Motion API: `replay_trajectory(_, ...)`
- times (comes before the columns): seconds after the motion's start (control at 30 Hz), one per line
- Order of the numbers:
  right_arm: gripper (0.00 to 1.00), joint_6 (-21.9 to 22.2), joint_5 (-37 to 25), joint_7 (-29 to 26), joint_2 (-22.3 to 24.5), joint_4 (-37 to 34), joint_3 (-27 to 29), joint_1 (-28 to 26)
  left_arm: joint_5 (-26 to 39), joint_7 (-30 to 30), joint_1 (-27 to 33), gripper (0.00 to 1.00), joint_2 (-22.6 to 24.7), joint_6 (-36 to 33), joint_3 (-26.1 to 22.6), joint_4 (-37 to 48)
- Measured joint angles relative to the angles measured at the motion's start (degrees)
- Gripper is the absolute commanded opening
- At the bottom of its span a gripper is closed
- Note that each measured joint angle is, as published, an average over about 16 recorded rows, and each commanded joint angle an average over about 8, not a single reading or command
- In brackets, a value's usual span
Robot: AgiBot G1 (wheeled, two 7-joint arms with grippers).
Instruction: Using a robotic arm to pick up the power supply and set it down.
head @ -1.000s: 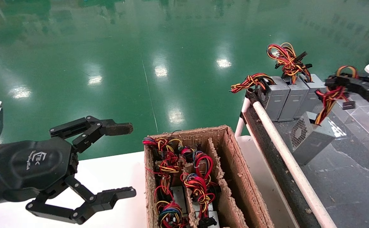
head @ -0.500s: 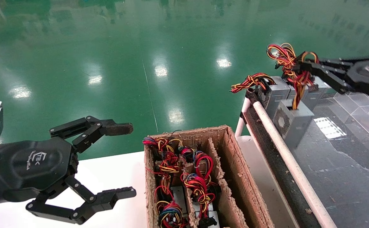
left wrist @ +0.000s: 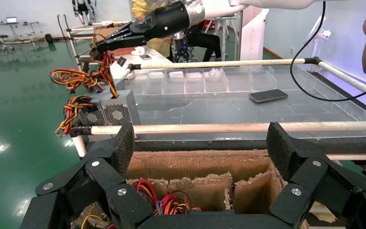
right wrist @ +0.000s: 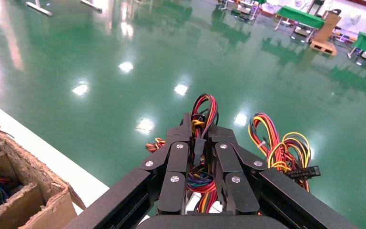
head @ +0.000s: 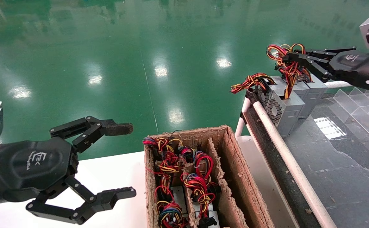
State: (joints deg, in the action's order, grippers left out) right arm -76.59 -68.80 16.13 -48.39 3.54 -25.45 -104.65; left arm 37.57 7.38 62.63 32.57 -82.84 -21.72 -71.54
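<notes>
Head view: right claw [head: 290, 58] far right, above the far end of the dark bench [head: 336, 164], fingers pinched together on the wire bundle [head: 288, 74] of the power supply [head: 284, 110]. The supply sits below and slightly nearer than the claw, upright, perforated vent face toward the left, against the white rail [head: 285, 158] at the bench's left edge — whether its base touches the bench, cannot tell. Other grey supplies [head: 311, 93] stand just behind it in a row, touching or nearly so, with their own wire loops [head: 251, 82]. Left claw [head: 108, 161] near left, parked over the white bench [head: 115, 177], jaws spread wide, nothing in them. Cardboard box [head: 235, 164] with dividers sits on the white bench, wired units inside.

Left wrist view: left claw [left wrist: 200, 157] wide open, empty, the cardboard box [left wrist: 195, 167] beyond its fingers. Farther off the right claw [left wrist: 100, 46] grips the wires above the power supply [left wrist: 116, 112], which stands at the rail's [left wrist: 219, 128] end. A phone [left wrist: 268, 96] lies on the dark bench [left wrist: 248, 107].

Right wrist view: right claw [right wrist: 200, 143] closed tight — red, yellow and black wires [right wrist: 205, 109] stick out past the fingertips. The supply body is hidden beneath. A second wire loop [right wrist: 279, 148] lies just beside.
</notes>
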Motion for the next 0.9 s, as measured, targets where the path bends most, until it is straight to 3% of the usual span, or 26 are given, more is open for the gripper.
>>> replay_trajectory(0.1,1.00,0.2,-0.2,0.3,-0.4,-0.6,-0.2,-0.3,0.0,0.0,0.0,1.00,0.0,0.0,0.0,0.0)
replay_trajectory(0.9,1.00,0.0,-0.6,0.5,-0.5,-3.5,-0.4,-1.2,0.0,0.0,0.0,1.00,0.0,0.0,0.0,0.0)
